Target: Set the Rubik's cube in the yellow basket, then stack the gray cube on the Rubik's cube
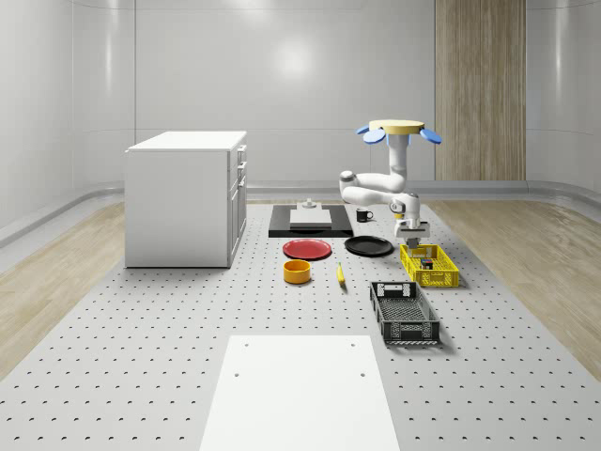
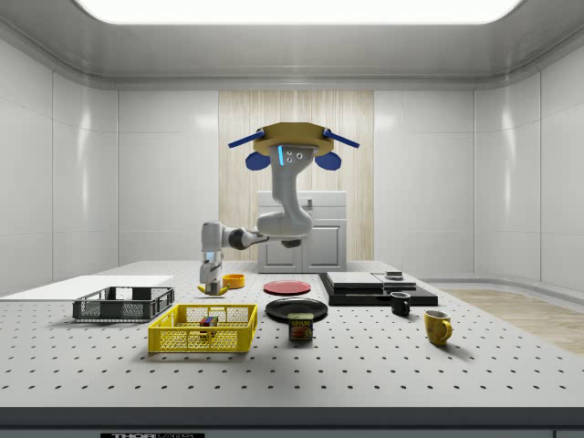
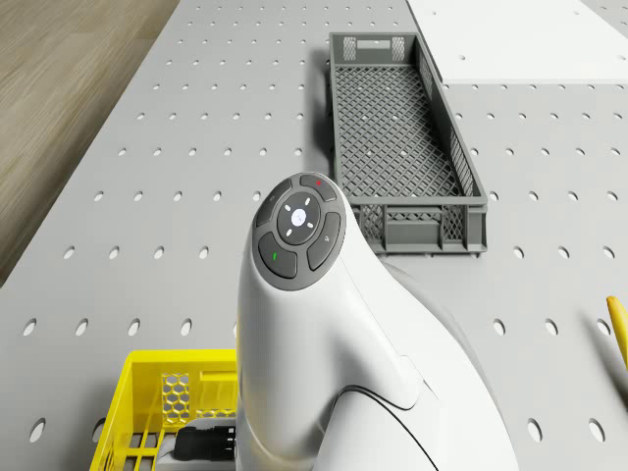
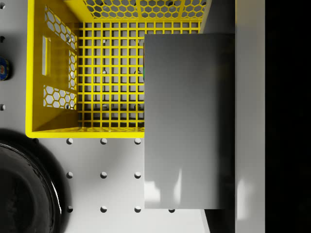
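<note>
- Inside the yellow basket [image 1: 441,283], the Rubik's cube [image 2: 209,321] sits on the mesh floor, partway along the basket's length.
- Directly above it, at 12 o'clock in the side view, you have the gray cube [image 4: 189,121] held in the air, clear of the Rubik's cube. In the wrist view the gray block covers most of it, and only a thin coloured edge shows at the block's side.
- Your gripper [image 1: 411,230] is clamped on the gray cube, pointing straight down over the basket's far end.
- The arm [image 3: 334,343] bends down from the drone [image 1: 398,130], which hovers at about 11 o'clock from the basket in the whole-scene view, well above the table [image 1: 141,357].
- In the whole-scene view, the black plate [image 1: 368,246] lies at 10 o'clock from the basket, just beside it; the wrist view shows its rim close to the basket's corner.
- The dark gray crate [image 1: 404,313] lies at 7 o'clock from the basket, near but apart from it.
- Farther out, at 9 o'clock, you see the banana [image 1: 340,274], the orange bowl [image 1: 297,272] and the red plate [image 1: 307,249].
- In the side view, a can [image 2: 301,327] stands at 3 o'clock from the basket, and a yellow mug [image 2: 437,327] farther along the same way.
</note>
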`<state>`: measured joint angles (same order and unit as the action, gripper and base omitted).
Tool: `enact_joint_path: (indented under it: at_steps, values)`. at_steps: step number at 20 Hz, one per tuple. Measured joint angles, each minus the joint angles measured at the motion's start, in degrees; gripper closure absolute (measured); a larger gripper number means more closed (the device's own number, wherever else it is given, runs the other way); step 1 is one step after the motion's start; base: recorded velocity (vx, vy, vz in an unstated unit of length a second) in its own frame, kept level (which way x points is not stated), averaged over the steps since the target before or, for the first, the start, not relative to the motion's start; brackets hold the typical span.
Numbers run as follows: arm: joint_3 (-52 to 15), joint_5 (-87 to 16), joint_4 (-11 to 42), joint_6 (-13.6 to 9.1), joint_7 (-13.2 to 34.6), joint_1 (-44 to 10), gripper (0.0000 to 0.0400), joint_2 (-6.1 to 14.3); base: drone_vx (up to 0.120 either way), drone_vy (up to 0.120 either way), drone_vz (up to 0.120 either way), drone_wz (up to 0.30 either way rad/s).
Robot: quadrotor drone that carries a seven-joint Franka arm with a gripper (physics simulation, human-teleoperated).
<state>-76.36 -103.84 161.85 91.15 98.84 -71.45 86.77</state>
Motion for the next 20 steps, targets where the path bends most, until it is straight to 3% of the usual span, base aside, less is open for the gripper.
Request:
enact_joint_path:
  at_steps: [5, 13, 20]
  values:
    - [0.0, 0.1, 0.0, 0.2, 0.0, -0.1, 0.015, 0.3, 0.0, 0.12, -0.12, 0.0]
    - [-0.1, 0.3, 0.0, 0.6, 0.1, -0.2, 0.015, 0.6, -0.01, 0.115, -0.005, 0.0]
    - [0.4, -0.1, -0.1, 1.0, 0.2, -0.3, 0.015, 0.9, 0.0, 0.0, -0.034, 0.0]
